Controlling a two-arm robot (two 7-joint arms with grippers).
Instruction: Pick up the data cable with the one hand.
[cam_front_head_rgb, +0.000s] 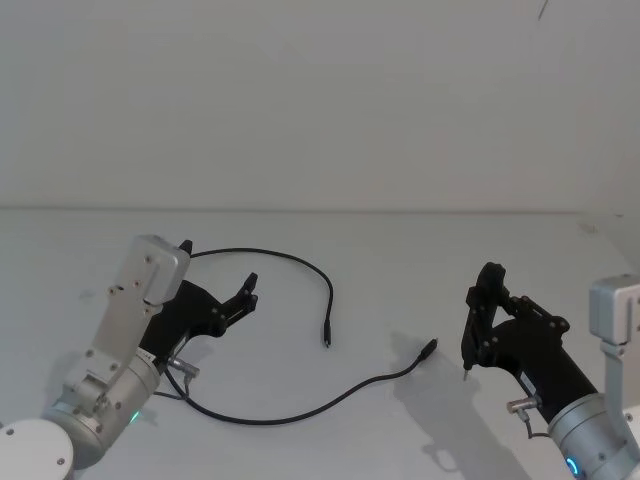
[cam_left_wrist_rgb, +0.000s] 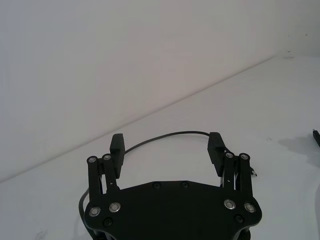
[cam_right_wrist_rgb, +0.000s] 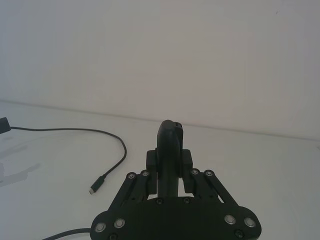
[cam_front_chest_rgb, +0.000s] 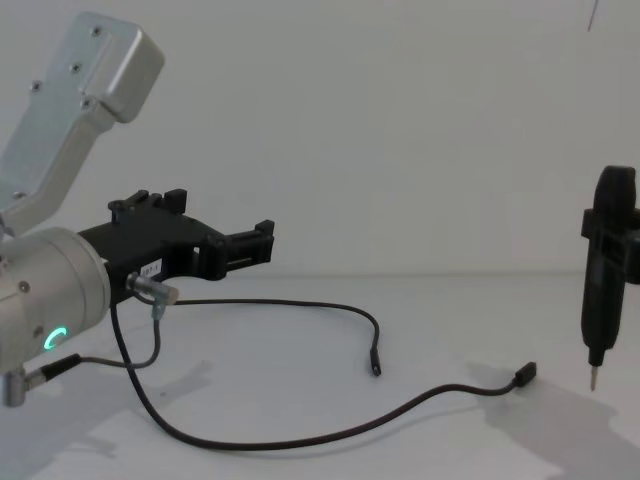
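Observation:
The data cable (cam_front_head_rgb: 300, 262) is a long thin black line lying in a loop on the white table, with one small plug (cam_front_head_rgb: 327, 339) near the middle and the other plug (cam_front_head_rgb: 429, 348) to its right. My left gripper (cam_front_head_rgb: 218, 268) hovers open just above the cable's left bend, holding nothing. In the left wrist view the cable (cam_left_wrist_rgb: 165, 135) arcs across the table beyond the open left gripper (cam_left_wrist_rgb: 166, 145). From the chest view the cable (cam_front_chest_rgb: 300, 304) lies below the raised left gripper (cam_front_chest_rgb: 225, 225). My right gripper (cam_front_head_rgb: 487, 305) is shut on a slim black pen-like tool (cam_right_wrist_rgb: 170, 145).
The white table (cam_front_head_rgb: 400, 250) meets a plain white wall behind. The pen-like tool's metal tip (cam_front_chest_rgb: 592, 379) hangs just above the table at the right, beside the cable's right plug (cam_front_chest_rgb: 525, 376). A short grey wire (cam_front_chest_rgb: 155, 300) with silver plugs sits on the left wrist.

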